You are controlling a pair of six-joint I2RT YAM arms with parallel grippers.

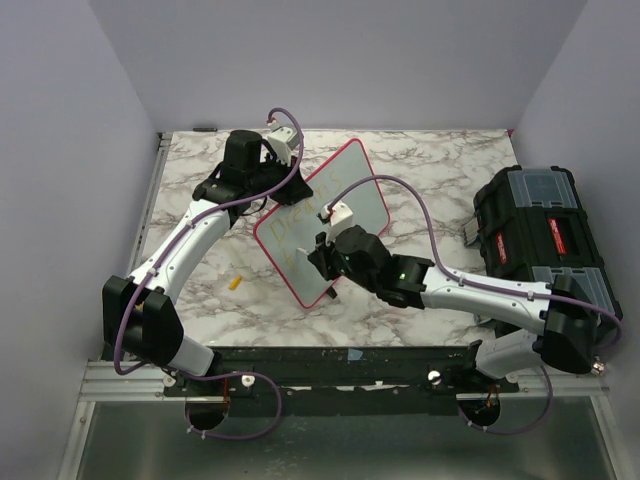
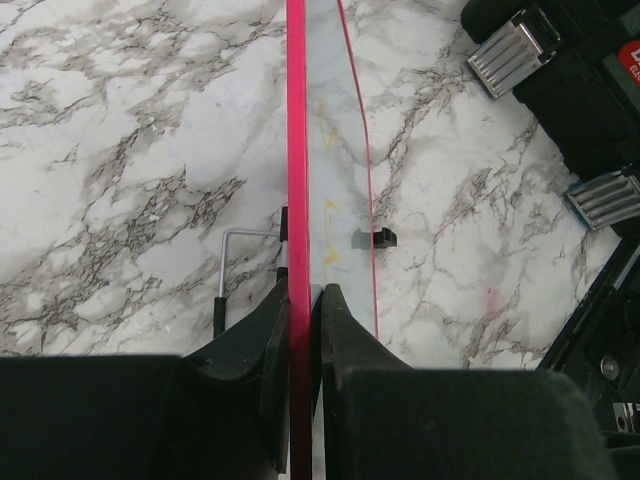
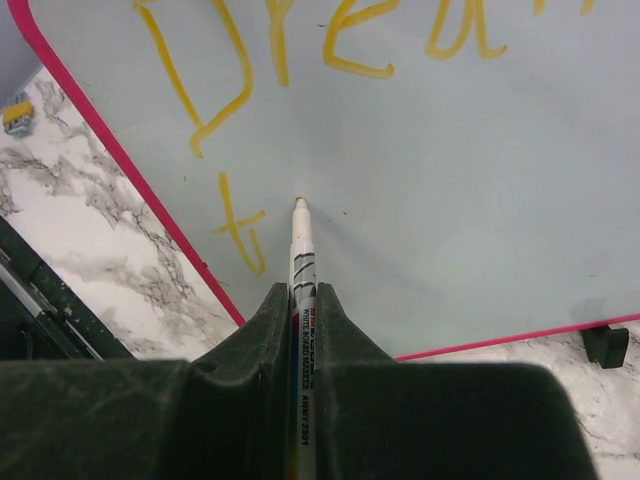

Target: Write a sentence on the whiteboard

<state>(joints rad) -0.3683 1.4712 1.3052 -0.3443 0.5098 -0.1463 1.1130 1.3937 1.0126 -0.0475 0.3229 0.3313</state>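
The whiteboard (image 1: 335, 200) stands tilted on the marble table, its face (image 3: 450, 200) glossy white inside a red-pink rim (image 2: 298, 150). My left gripper (image 2: 303, 292) is shut on that rim at the board's far-left edge (image 1: 285, 185). My right gripper (image 3: 303, 290) is shut on a white marker (image 3: 302, 255), whose tip (image 3: 299, 203) rests against the board face. The sentence (image 3: 300, 45) is yellow lettering reading "Drea…" along the top. A lone yellow "t" (image 3: 240, 235) sits below it, just left of the marker tip. In the top view the lettering (image 1: 298, 222) shows faintly.
A black toolbox (image 1: 540, 240) with metal latches (image 2: 510, 50) sits at the right of the table. A small yellow cap (image 1: 236, 283) lies on the marble left of the board. A black clip (image 2: 375, 238) and a wire stand (image 2: 235, 250) sit at the board's edge.
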